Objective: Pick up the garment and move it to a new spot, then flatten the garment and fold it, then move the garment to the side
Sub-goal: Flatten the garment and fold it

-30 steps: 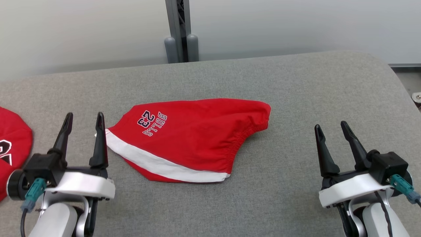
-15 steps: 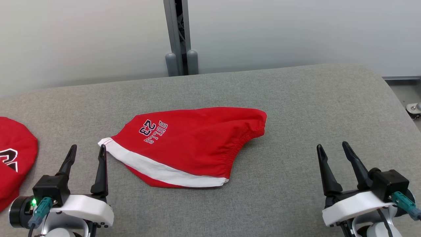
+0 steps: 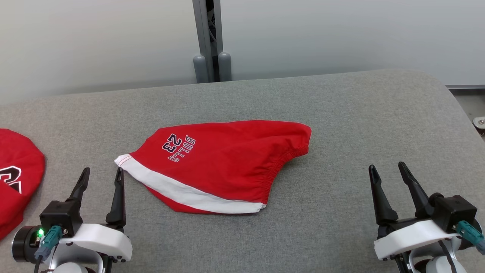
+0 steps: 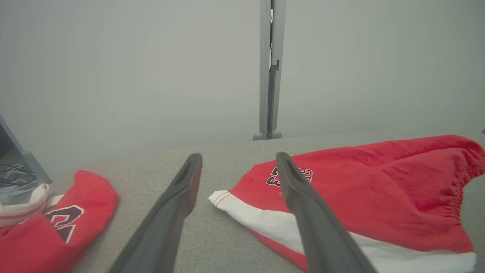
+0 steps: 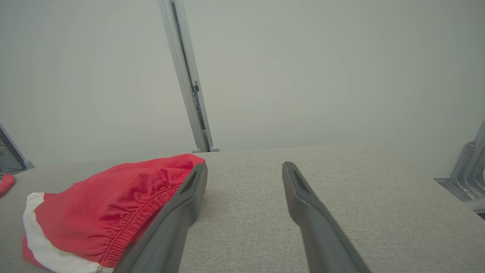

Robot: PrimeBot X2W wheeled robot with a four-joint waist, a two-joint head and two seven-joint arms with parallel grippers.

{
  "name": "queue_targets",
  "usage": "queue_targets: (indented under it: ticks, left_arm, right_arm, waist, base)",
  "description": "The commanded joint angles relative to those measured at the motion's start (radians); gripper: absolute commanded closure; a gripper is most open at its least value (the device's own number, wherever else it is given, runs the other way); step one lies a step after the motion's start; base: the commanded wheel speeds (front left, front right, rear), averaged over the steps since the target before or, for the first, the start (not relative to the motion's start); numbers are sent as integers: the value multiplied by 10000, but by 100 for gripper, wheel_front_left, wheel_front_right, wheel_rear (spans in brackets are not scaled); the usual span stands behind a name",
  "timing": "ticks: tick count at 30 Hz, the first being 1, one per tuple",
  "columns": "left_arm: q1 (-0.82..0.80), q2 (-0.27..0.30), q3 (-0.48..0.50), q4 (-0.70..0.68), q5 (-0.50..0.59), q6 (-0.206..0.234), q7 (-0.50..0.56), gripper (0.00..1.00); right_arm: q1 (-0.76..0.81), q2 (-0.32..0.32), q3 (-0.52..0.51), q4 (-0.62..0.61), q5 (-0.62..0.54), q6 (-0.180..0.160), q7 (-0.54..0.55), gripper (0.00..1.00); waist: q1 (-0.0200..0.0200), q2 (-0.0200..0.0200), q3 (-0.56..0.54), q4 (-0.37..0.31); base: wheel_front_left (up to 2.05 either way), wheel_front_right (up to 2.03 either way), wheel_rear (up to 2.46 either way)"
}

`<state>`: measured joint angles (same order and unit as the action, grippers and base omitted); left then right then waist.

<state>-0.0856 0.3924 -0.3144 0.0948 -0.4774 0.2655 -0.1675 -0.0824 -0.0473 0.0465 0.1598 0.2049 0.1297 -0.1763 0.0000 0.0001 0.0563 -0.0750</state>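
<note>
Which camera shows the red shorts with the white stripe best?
The head view: the red white-striped shorts lie whole on the grey padded table. The left wrist view has a finger across them; the right wrist view shows mainly the waistband end.

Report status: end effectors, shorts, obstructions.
Left end effector open, empty, beside red shorts. Right end effector open, empty, apart. Shorts flat on grey table. Another red garment far left.
</note>
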Motion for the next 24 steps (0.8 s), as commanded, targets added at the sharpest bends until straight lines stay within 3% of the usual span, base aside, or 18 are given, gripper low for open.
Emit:
queue_targets:
  ticks: [1,15,24]
  left_arm:
    - [-104,28,5,16,-38,69,-5,0]
    - [-799,4,-47,134,-132,10,266,0]
    - [-2668,110,41,2047,-1124,-910,1904,0]
  right_arm:
    - [-25,-68,21,-40,15,20,20,0]
    - [-220,-65,126,-79,-7,20,39,0]
    - [-764,-71,640,-91,129,20,-138,0]
  waist:
    - [0,-1,16,6]
    - [0,-1,360,-32]
    - [0,-1,1441,-628]
  base:
    - [0,0,0]
    - [0,0,0]
    - [0,0,0]
